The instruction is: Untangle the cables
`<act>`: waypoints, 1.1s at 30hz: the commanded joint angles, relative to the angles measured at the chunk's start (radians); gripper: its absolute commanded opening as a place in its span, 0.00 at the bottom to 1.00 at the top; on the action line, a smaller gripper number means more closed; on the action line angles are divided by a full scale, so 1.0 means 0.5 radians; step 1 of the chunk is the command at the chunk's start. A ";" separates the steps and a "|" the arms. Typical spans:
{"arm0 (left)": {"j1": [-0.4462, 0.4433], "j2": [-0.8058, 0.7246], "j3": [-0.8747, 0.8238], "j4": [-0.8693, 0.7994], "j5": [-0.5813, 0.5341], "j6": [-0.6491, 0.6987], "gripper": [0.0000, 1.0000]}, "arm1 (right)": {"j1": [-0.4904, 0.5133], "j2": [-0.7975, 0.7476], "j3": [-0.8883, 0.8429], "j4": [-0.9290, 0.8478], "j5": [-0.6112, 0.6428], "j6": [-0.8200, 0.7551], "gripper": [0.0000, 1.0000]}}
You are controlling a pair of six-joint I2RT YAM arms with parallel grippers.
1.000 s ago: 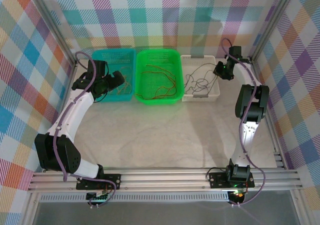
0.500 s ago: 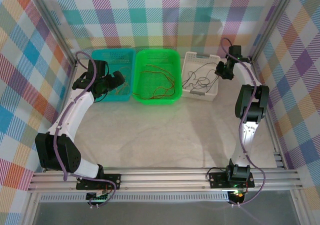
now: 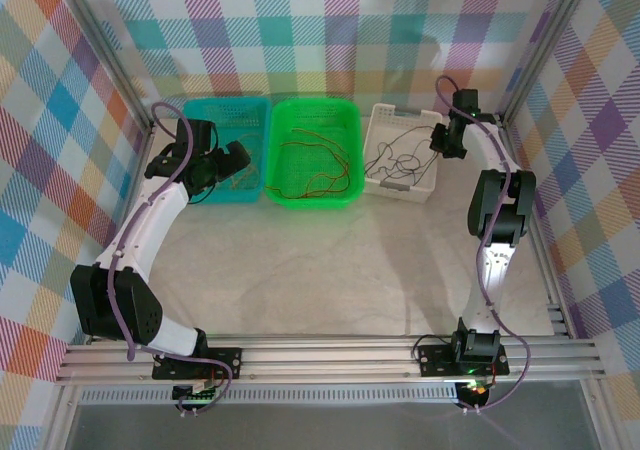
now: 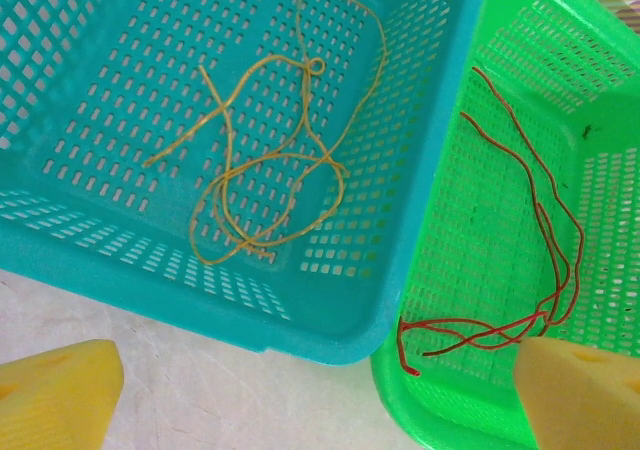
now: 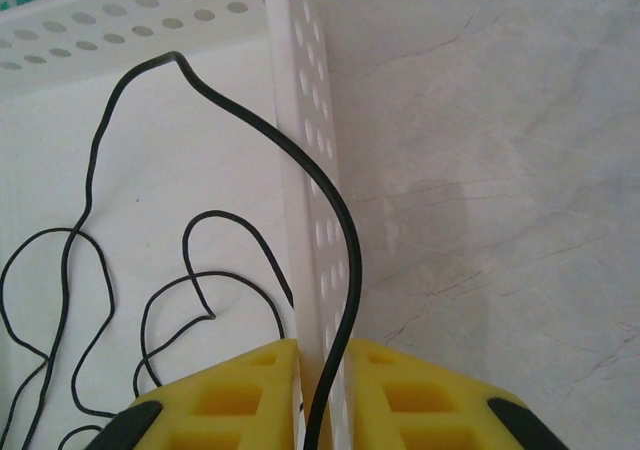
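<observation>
Seen from top view: three baskets in a row at far side of table [image 3: 320, 270], from L to R teal basket [image 3: 226, 103], green basket [image 3: 316, 102], white basket [image 3: 402, 192]. Teal and green touching side by side; white a bit apart from green and turned at a slight angle.

Cables sorted by colour, approx.:
- In teal basket, yellow-tan cable [image 4: 318, 156], one loose tangle on the floor w/ a small loop at far end. Lying free, not touched.
- In green basket, red cables [image 4: 480, 325], long thin curves along the floor, ends bunched near the near corner. In top view also some orange-looking strands there; cannot tell exact no.
- In white basket, black cables [image 3: 395, 160], several loops crossing each other.

L gripper [image 3: 238, 162]: hanging above near R corner of teal basket, released, jaws wide apart. In L wrist view, yellow pads [image 4: 55, 385] at both bottom corners, nothing between them, nothing touched.

R gripper [image 5: 322, 390]: at R side of white basket, clenched on its R wall, one pad inside and one pad outside. Black cable [image 5: 352, 260] climbing out of basket over the wall and running down between the pads, pinched together w/ the wall. More black loops on basket floor just beside inner pad.
</observation>
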 commanded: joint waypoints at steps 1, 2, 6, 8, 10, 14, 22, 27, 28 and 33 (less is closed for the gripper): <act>0.027 0.019 0.061 -0.028 0.023 0.034 1.00 | 0.022 -0.042 0.080 -0.079 0.124 -0.071 0.21; 0.028 0.019 0.063 -0.028 0.023 0.036 1.00 | 0.029 -0.047 0.084 -0.085 0.152 -0.084 0.22; 0.030 0.022 0.065 -0.028 0.028 0.037 1.00 | 0.031 -0.059 0.084 -0.092 0.198 -0.095 0.22; 0.028 0.024 0.066 -0.032 0.031 0.036 1.00 | 0.033 -0.051 0.087 -0.088 0.183 -0.101 0.19; 0.028 0.027 0.069 -0.031 0.030 0.037 1.00 | 0.034 -0.046 0.090 -0.088 0.167 -0.106 0.15; 0.030 0.031 0.071 -0.034 0.028 0.041 1.00 | 0.049 -0.045 0.097 -0.096 0.185 -0.119 0.11; 0.027 0.036 0.071 -0.037 0.031 0.043 1.00 | 0.060 -0.093 0.109 -0.133 0.366 -0.149 0.07; 0.028 0.041 0.077 -0.043 0.035 0.046 1.00 | 0.063 -0.132 0.100 -0.135 0.411 -0.175 0.18; 0.028 0.043 0.077 -0.045 0.035 0.045 1.00 | 0.066 -0.135 0.102 -0.134 0.416 -0.180 0.20; 0.029 0.053 0.078 -0.048 0.040 0.046 1.00 | 0.088 -0.145 0.105 -0.132 0.443 -0.214 0.23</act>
